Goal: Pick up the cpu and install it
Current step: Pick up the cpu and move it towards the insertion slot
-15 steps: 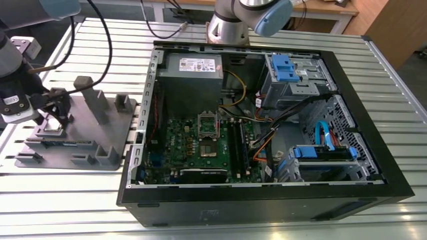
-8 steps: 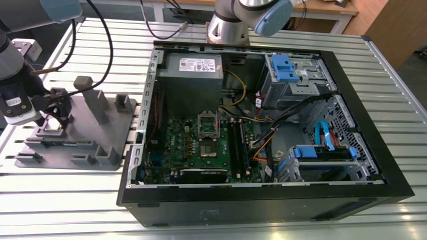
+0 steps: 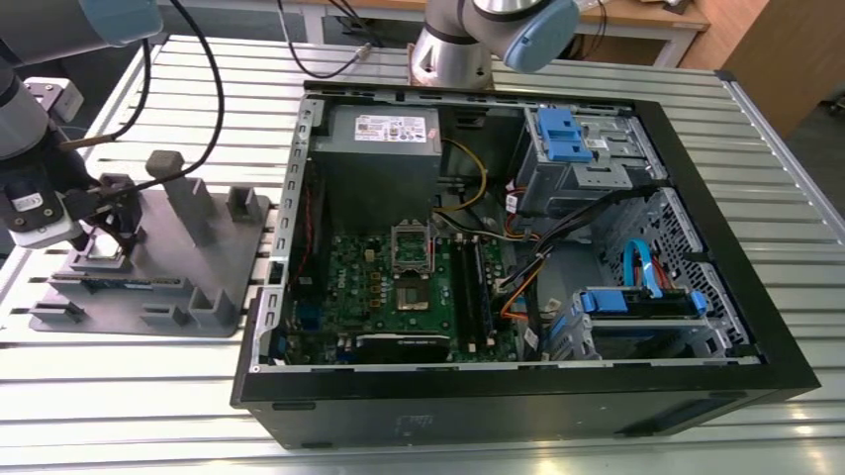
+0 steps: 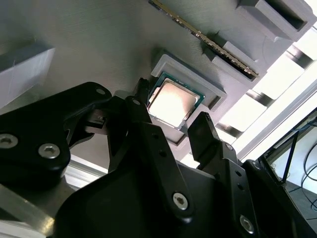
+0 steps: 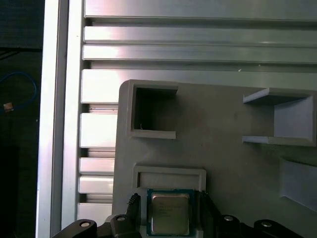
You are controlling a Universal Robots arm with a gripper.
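**Dull silver cpu seated in holder tray pocket, ungripped**

Lies flat in a shallow square pocket of the grey holder tray, close to the tray's outer edge. Straddled by the gripper, spread to either side and not clamped. Judged light, rigid, smooth-topped, fragile underneath; best pinched squarely across two opposite side edges, gently.

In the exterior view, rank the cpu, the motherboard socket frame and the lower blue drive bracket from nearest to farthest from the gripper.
1. cpu: in the holder tray, directly below the gripper, exterior view's left.
2. socket frame: on the motherboard, in the middle.
3. lower blue drive bracket: the case's far end, exterior view's right.
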